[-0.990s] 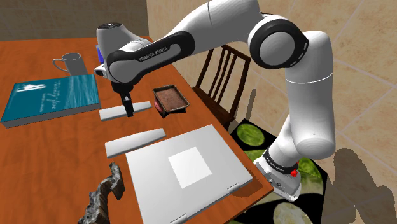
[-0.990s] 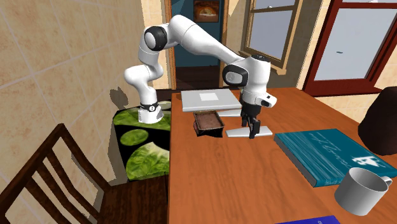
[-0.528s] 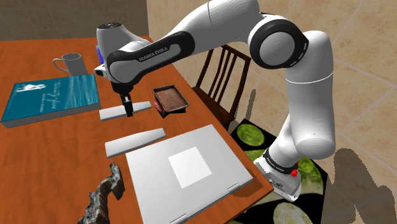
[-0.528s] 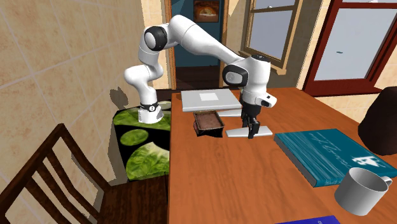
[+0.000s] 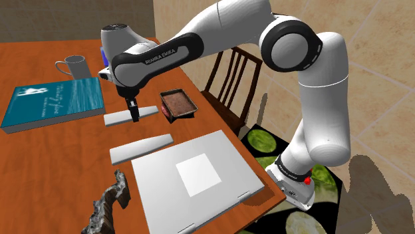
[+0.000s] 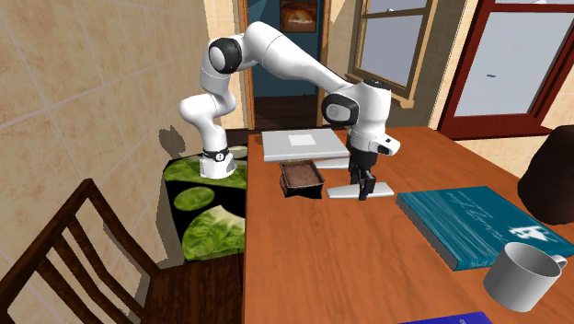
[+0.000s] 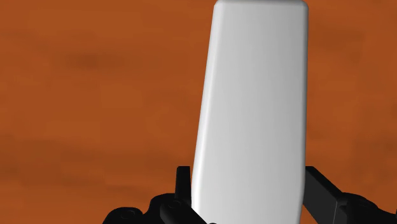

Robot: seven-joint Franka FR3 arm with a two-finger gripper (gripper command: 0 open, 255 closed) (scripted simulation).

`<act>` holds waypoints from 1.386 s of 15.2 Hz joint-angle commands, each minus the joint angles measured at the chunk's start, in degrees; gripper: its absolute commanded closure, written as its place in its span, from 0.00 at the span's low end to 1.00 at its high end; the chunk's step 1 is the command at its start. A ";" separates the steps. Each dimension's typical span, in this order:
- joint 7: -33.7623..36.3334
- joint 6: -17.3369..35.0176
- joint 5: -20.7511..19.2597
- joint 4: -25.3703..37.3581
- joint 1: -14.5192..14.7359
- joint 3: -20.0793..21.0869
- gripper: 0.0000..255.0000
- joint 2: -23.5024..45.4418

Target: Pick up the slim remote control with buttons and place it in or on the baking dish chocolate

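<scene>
Jaws closed across the remote's narrow sides

My gripper (image 7: 247,175) clasps the white remote control (image 7: 254,95), which lies flat on the wooden table (image 7: 95,95) near the baking dish (image 5: 178,103). I judge it light, rigid and smooth-sided, so it could slip.

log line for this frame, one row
phase: grasp | gripper: shut on white remote | white remote: flat on table | baking dish: beside gripper, not yet loaded

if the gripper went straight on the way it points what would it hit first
The white remote directly below the gripper, lying flat on the table; it looks very close, though depth is unclear.
</scene>
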 commanded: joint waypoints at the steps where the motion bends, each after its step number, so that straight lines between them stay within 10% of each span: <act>1: -0.03 -0.58 0.07 0.26 -0.01 0.04 1.00 -0.33; 21: -0.57 -13.76 0.99 9.15 -0.02 0.57 1.00 -4.68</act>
